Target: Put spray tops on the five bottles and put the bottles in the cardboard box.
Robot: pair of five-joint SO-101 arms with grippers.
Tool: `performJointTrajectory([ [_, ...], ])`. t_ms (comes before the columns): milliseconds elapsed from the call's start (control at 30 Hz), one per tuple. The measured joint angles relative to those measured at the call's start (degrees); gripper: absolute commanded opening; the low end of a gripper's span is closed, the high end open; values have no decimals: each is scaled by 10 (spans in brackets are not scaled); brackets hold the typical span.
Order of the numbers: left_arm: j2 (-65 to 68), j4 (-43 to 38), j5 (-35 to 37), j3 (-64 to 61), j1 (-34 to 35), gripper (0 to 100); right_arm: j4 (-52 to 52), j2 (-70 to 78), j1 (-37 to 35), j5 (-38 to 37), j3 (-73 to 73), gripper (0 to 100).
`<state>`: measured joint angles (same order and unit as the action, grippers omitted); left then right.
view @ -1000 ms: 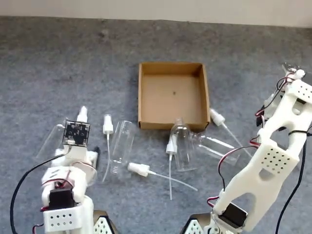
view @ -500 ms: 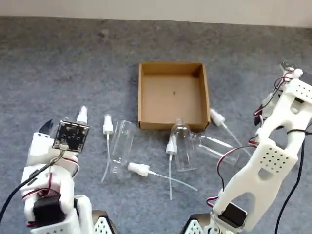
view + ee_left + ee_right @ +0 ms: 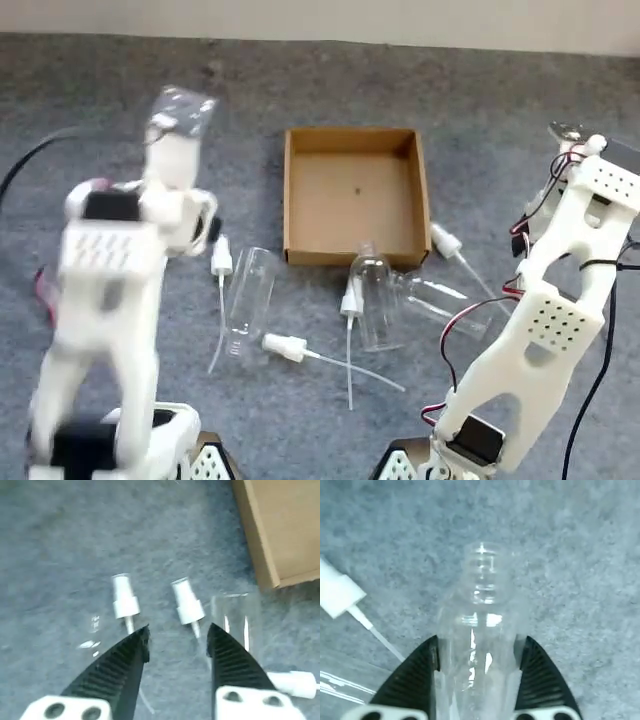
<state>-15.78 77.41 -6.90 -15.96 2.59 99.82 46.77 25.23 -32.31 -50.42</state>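
The right end effector (image 3: 479, 642) grips a clear bottle (image 3: 482, 595) by its body, one jaw on each flank. That leaves the threaded neck free (sensible, since a spray top has to go on there). This held bottle's long axis runs straight out along the jaws, and its bare mouth points away from the wrist. It sits off the right side of the cardboard box (image 3: 340, 215), under the right arm. I cannot tell whether it rests on the table (image 3: 120, 90) or hangs just above it. A loose spray top (image 3: 337, 597) lies just beside it, trailing its thin tube.

The left end effector (image 3: 178, 630) is open and empty, poised to the left of the box's front corner above two tops. These are the outer spray top (image 3: 122, 600) and the inner spray top (image 3: 187, 602), which lies nearer the box. Both lie flat and about parallel to the box's side walls, with their heads on the far-wall side and their tubes trailing away from the box. The spread jaws look placed to take one of them.

Just off the box's front left corner lies the flat bottle (image 3: 235, 615), roughly parallel to the side walls, its neck seemingly pointing away from the box. The middle bottle (image 3: 372, 295) lies square to the box's front wall, neck up against it.
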Motion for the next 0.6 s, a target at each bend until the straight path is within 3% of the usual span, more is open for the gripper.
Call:
performJointTrajectory([
  [200,188,-20,40,56,-5,151,1,0,0,-31,29,114],
  [500,306,-60,67,58,-15,149,1,0,0,-42,47,115],
  [600,341,-72,67,58,-16,96,1,0,0,-42,47,116],
])
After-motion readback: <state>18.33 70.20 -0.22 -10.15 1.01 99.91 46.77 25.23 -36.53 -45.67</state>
